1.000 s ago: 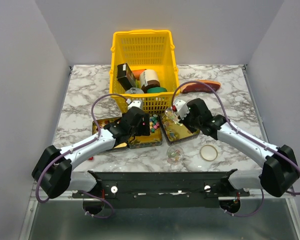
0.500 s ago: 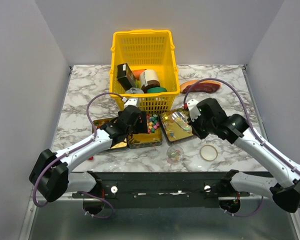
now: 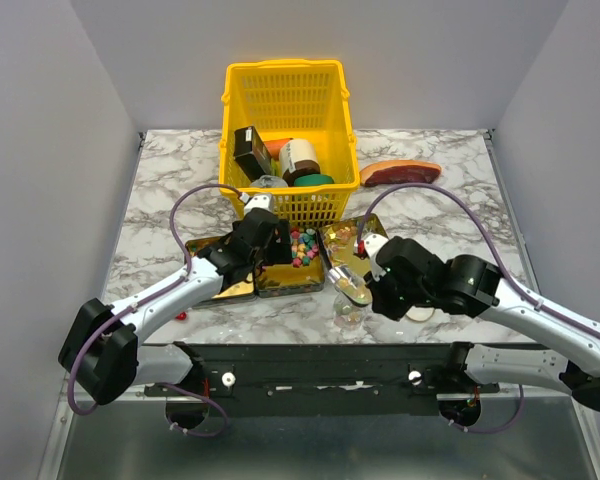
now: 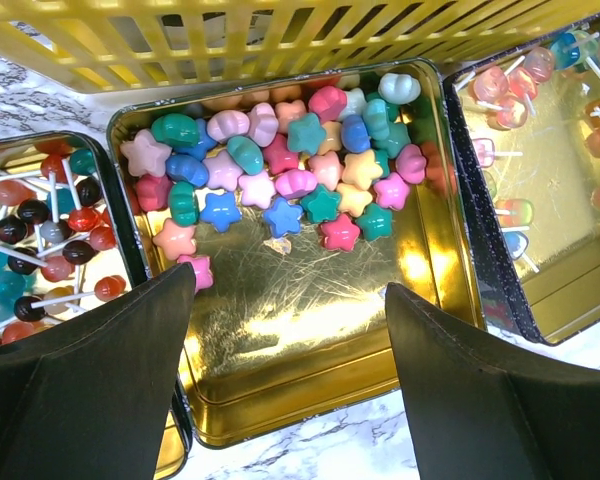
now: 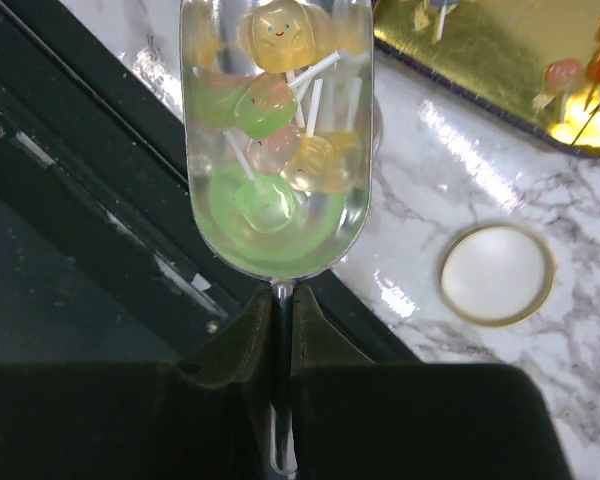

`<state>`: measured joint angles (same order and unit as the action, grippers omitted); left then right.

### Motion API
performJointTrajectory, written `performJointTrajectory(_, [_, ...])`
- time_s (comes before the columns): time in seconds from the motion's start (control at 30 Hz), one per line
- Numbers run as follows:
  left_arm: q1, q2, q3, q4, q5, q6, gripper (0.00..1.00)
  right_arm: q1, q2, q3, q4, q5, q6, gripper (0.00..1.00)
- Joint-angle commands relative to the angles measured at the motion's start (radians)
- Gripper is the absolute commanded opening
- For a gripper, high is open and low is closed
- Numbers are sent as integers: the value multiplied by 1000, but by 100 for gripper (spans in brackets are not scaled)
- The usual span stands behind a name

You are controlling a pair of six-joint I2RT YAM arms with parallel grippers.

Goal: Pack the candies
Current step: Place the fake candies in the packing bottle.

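Note:
Three gold tins sit before the basket. The middle tin (image 4: 310,340) holds star and heart candies (image 4: 280,185); it also shows in the top view (image 3: 290,272). The left tin (image 4: 40,240) and the right tin (image 4: 540,200) hold lollipops. My left gripper (image 4: 290,340) is open and empty, hovering over the middle tin's near half. My right gripper (image 5: 280,310) is shut on the thin handle of a clear scoop (image 5: 275,140) loaded with yellow, green and pink lollipops. In the top view the scoop (image 3: 346,281) hangs just above a small clear jar (image 3: 350,312) near the table's front edge.
A yellow basket (image 3: 285,95) with grocery packages stands behind the tins. A reddish meat slab (image 3: 400,172) lies at the back right. A round gold-rimmed lid (image 5: 497,273) lies on the marble right of the jar. The black front rail (image 3: 320,365) runs close below the scoop.
My right arm has swung back from the right tin toward the front edge, carrying the loaded scoop to above the jar. The left gripper has barely moved.

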<state>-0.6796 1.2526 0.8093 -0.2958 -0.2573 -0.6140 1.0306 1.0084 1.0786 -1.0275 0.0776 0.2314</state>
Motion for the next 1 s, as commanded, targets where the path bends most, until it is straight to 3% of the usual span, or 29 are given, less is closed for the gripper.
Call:
performJointTrajectory(0.0, [11, -4, 4, -5, -11, 2, 88, 40, 4, -6, -97, 21, 160, 1])
performJointTrajectory(0.37, [25, -1, -2, 7, 6, -1, 88, 45, 53, 7, -278, -99, 344, 1])
performJointTrajectory(0.97, [37, -16, -5, 12, 24, -6, 88, 45, 213, 41, -353, -183, 298, 1])
